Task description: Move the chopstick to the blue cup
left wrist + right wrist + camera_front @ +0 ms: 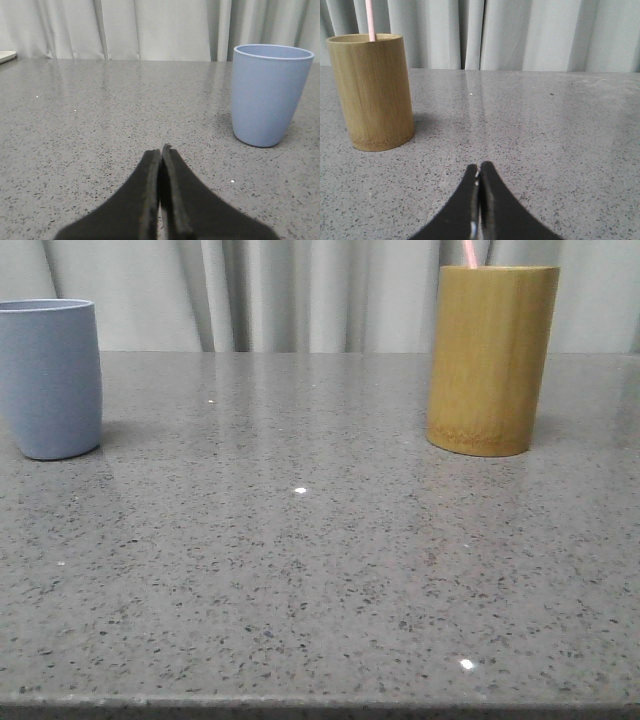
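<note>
Nothing is grasped yet: both the left tool (160,150) and right tool (479,167) rest clenched and empty low over the desk (320,570), the chopstick (369,20) standing in the bamboo holder (372,90) ahead of the right tool, which I judge must open and reach for it before crossing to the blue cup (270,95).

one blue cup (48,377), one bamboo holder (490,358), one chopstick (468,253), two hands (160,150)

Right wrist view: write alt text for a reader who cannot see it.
A tall yellow-brown bamboo holder stands upright on a speckled grey table, with a thin pink chopstick sticking up out of its open top. The right gripper, black, is shut and empty, apart from the holder. Pale curtains hang behind the table.
</note>
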Robot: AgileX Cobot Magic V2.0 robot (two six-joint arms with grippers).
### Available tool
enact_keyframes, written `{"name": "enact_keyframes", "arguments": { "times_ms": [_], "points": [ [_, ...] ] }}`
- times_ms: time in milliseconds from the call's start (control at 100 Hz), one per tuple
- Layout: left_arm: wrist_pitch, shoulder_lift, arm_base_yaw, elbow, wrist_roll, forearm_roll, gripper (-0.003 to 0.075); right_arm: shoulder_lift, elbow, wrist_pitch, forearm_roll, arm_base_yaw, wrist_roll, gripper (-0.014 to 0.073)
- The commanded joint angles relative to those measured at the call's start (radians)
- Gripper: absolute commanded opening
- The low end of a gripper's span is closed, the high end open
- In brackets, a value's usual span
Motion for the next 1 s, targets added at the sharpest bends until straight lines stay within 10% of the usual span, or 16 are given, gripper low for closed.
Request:
{"name": "enact_keyframes", "arguments": {
  "times_ms": [0, 990],
  "points": [
    [-0.081, -0.034, 0.001, 0.009, 0.003, -0.006, -0.0019, -0.020, 0.000, -0.072, -0.009, -0.004, -0.003, -0.0069],
    [-0.124, -0.034, 0.001, 0.009, 0.003, -0.006, -0.0019, -0.020, 0.000, -0.079, -0.009, -0.004, -0.003, -0.0069]
  ]
}}
